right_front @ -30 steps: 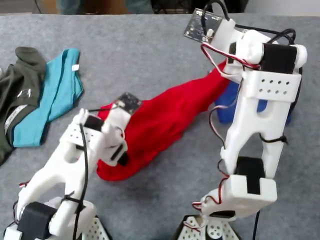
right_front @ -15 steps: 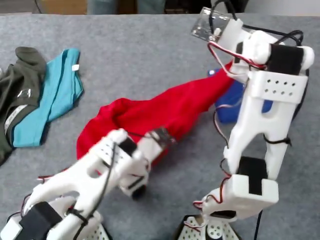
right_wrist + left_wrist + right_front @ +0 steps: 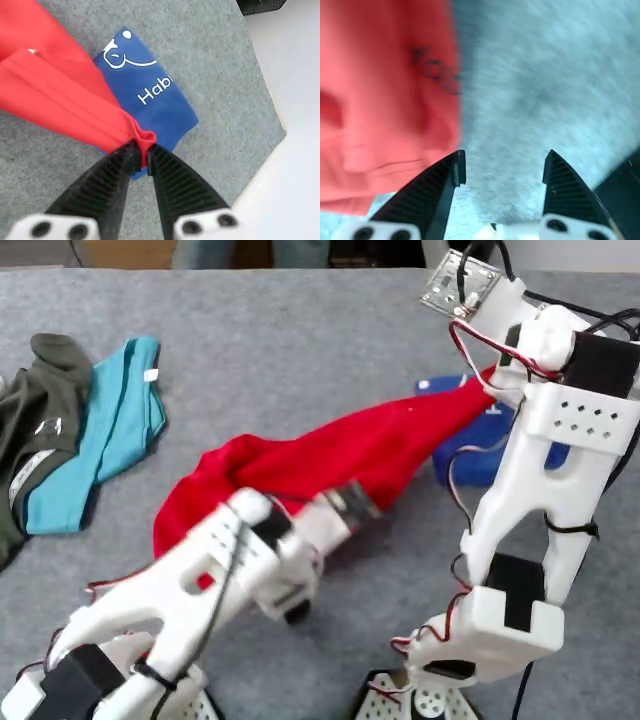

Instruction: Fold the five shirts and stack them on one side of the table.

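Red cloth is stretched in a long band across the grey surface (image 3: 300, 330). The red shirt (image 3: 330, 455) lies bunched at one end and is raised at the other, where a corner is pinched tight between the jaws of the right claw (image 3: 141, 150), just above the folded blue shirt (image 3: 170, 112). The left claw (image 3: 505, 157) is spread wide with nothing in it, held over bare surface just beside the red shirt's edge. For a clean fold, a corner of the bunched end should probably be taken by the left claw. The cloth could then be drawn flat before it is laid over, with even tension lest the pinched corner slip. A teal shirt (image 3: 115, 430) and a dark green shirt (image 3: 35, 410) lie crumpled, close together on the left arm's side.
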